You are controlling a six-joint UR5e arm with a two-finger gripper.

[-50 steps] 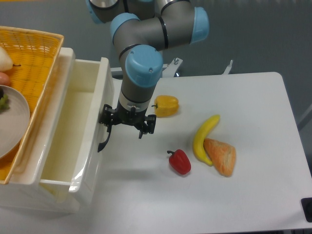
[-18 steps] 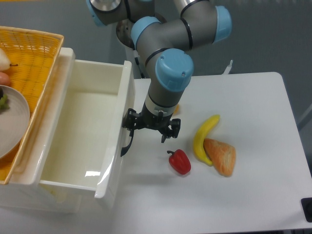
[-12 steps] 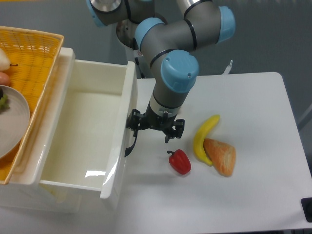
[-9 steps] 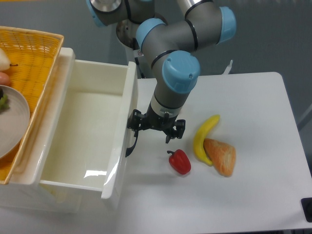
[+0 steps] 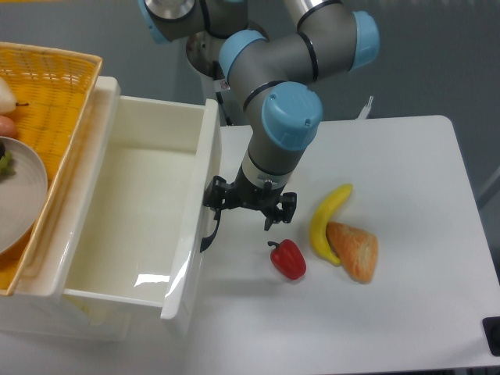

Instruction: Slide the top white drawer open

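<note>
The top white drawer (image 5: 190, 234) stands pulled far out to the right, its deep tray open and bare inside. Its black curved handle (image 5: 206, 237) hangs on the front panel. My gripper (image 5: 244, 215) points down just right of that panel, open. Its left finger (image 5: 212, 197) sits at the top end of the handle against the drawer front, and its right finger (image 5: 270, 221) hangs free above the table. Whether the left finger hooks behind the handle is hidden.
A red pepper (image 5: 288, 259) lies just below the gripper. A banana (image 5: 328, 220) and a piece of bread (image 5: 355, 250) lie to the right. A yellow wicker basket (image 5: 58, 101) with a grey plate (image 5: 17, 199) sits on the cabinet at left.
The drawer slid out to the right together with the gripper, which now hides the yellow pepper. Over the last half second both barely moved.
</note>
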